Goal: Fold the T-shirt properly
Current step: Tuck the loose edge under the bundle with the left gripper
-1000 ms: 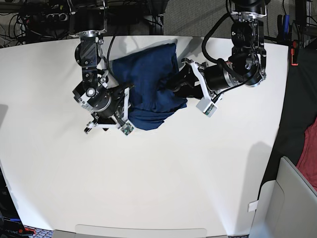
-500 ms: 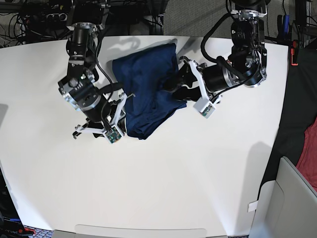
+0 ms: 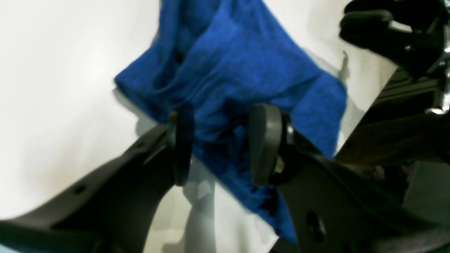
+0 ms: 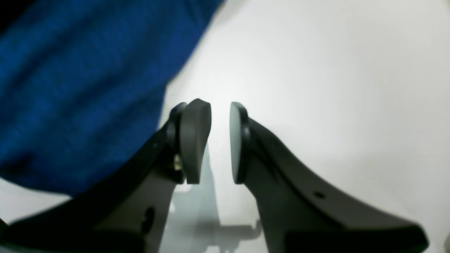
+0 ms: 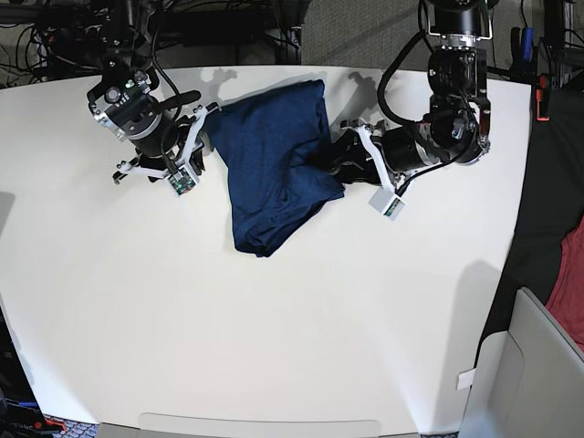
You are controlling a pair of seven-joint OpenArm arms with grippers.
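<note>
The dark blue T-shirt (image 5: 274,169) lies folded into a narrow bundle at the back middle of the white table (image 5: 292,319). My left gripper (image 5: 333,167) is at the shirt's right edge. In the left wrist view its fingers (image 3: 267,140) stand only part open, and the gripper (image 3: 221,140) is shut on a thick bunch of the T-shirt (image 3: 239,63). My right gripper (image 5: 203,135) hovers just off the shirt's upper left edge. In the right wrist view this gripper (image 4: 220,140) shows a narrow empty gap over bare table, with the T-shirt (image 4: 81,88) to its left.
A pale grey box (image 5: 529,365) stands off the table's lower right corner, with red cloth (image 5: 570,274) above it. Cables and dark equipment (image 5: 82,32) run behind the table's far edge.
My right arm has let go of the shirt's lower left edge and drawn back up and left. The shirt's lower end now lies flat and narrower. The left arm barely shifted.
</note>
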